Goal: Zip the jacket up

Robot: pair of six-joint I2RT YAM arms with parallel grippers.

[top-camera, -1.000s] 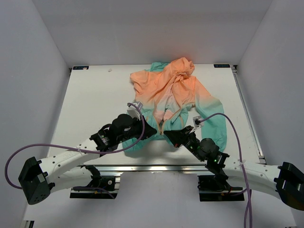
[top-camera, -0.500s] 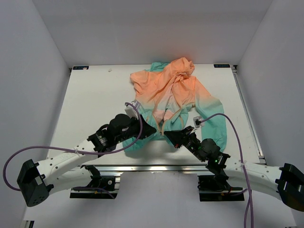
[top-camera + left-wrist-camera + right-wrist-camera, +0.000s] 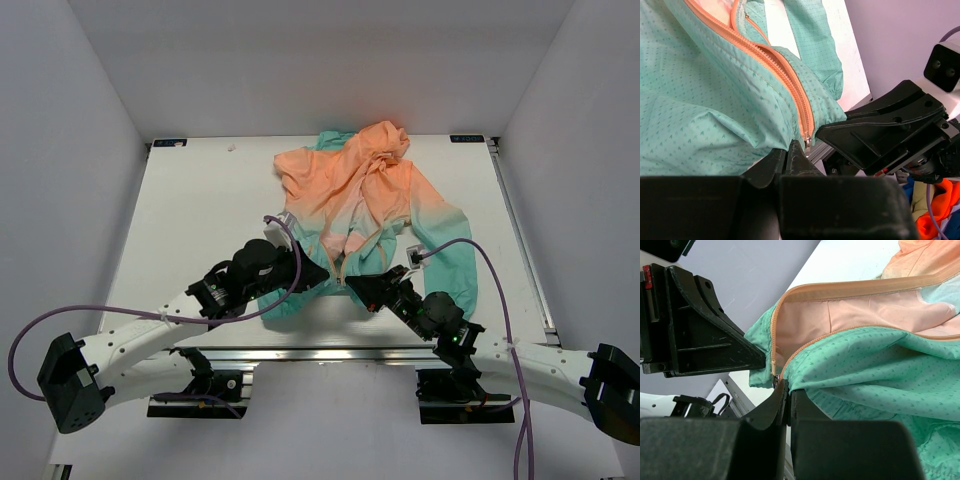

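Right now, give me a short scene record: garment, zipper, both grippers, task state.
garment: thin hooded jacket, orange fading to teal, lying on the white table
zipper: orange zipper, sides joined near the hem, parted higher up
left arm: left gripper shut on the teal hem at the zipper's foot
right arm: right gripper shut on the hem, facing the left one
task state: front not yet zipped up

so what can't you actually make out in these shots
Top view: the jacket hem, covered by the left gripper and right gripper.
Right wrist view: what exactly the shut fingers pinch; they cover it.
Left wrist view: the zipper runs off the top edge.
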